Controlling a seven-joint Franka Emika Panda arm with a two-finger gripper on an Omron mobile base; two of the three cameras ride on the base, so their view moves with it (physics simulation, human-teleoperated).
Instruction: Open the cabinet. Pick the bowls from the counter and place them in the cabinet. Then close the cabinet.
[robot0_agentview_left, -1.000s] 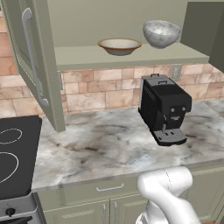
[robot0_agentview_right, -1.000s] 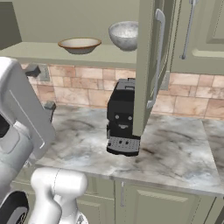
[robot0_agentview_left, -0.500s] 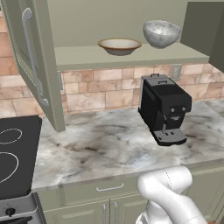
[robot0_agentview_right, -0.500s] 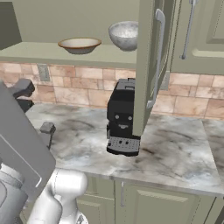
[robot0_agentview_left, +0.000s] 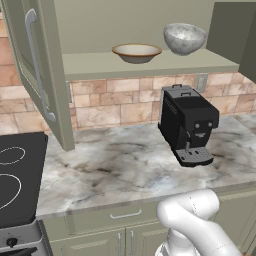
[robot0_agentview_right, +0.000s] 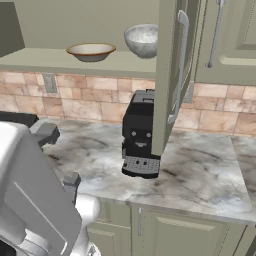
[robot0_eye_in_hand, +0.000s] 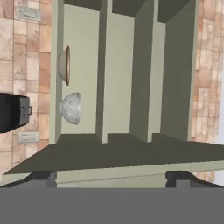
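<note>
- Counter (robot0_agentview_left: 115, 170) checked first: carried just the black coffee machine (robot0_agentview_left: 189, 125). Found both bowls up in the cabinet (robot0_agentview_left: 150, 20), on its pale shelf (robot0_agentview_left: 90, 65). Tan bowl (robot0_agentview_left: 136, 52) toward the left, speckled bowl (robot0_agentview_left: 184, 38) just beside it on the right, both upright and apart.
- So only the closing left, by the look of it?
- Judged so. Saw 2 doors swung wide: left door (robot0_agentview_left: 45, 75) with its silver bar handle (robot0_agentview_left: 37, 65), right door (robot0_agentview_right: 167, 75) with its own handle (robot0_agentview_right: 177, 65).
- And the gripper (robot0_eye_in_hand: 111, 178)?
- Jaws spread wide, gripping nothing. Hand view rolled sideways, facing into the shelves, with a door's edge lying across just ahead of the fingertips (robot0_eye_in_hand: 43, 178). Could not tell which of the 2 doors.
- How best to shut them?
- Would have pushed flat on the outer face near the free edge, far from the hinge, and followed the arc rather than driving straight. Would have taken 1 door at a time, kept the arm above the coffee machine, and pressed each home until flush with the frame.
- Risk?
- Needed little care with the speckled bowl: sat well back from the shelf's front, so a swing was unlikely to have clipped it.
</note>
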